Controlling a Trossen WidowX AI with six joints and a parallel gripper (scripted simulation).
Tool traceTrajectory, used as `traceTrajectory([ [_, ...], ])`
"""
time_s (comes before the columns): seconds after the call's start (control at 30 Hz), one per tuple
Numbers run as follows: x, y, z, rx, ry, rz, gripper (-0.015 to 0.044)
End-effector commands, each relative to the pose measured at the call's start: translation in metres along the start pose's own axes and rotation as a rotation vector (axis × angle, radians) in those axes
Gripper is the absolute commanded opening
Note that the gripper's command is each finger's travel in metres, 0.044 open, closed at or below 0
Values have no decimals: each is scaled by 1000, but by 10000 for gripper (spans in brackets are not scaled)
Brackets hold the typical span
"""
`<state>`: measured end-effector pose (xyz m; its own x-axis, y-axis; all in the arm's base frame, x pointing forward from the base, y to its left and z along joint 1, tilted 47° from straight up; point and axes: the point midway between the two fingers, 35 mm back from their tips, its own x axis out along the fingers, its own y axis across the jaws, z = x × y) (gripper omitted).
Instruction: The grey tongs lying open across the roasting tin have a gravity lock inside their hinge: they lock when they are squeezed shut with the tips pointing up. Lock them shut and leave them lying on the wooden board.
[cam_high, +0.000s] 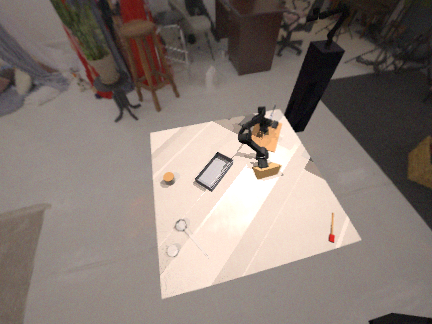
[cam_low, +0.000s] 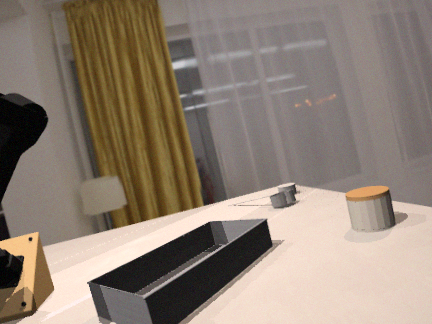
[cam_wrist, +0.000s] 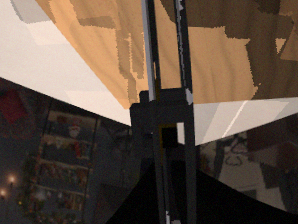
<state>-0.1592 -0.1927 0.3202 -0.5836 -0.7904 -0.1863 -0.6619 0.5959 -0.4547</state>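
Top view shows the roasting tin (cam_high: 199, 183) (cam_low: 210, 280) without tongs; the tool (cam_high: 272, 124) (cam_wrist: 166, 171) grips the tongs (cam_wrist: 184, 50).
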Motion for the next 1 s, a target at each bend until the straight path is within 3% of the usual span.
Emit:
traceTrajectory([
  [0.0, 3, -1, -3, -22, -76, 7, -150],
  [0.97, 12, 0, 3, 12, -565, -31, -150],
])
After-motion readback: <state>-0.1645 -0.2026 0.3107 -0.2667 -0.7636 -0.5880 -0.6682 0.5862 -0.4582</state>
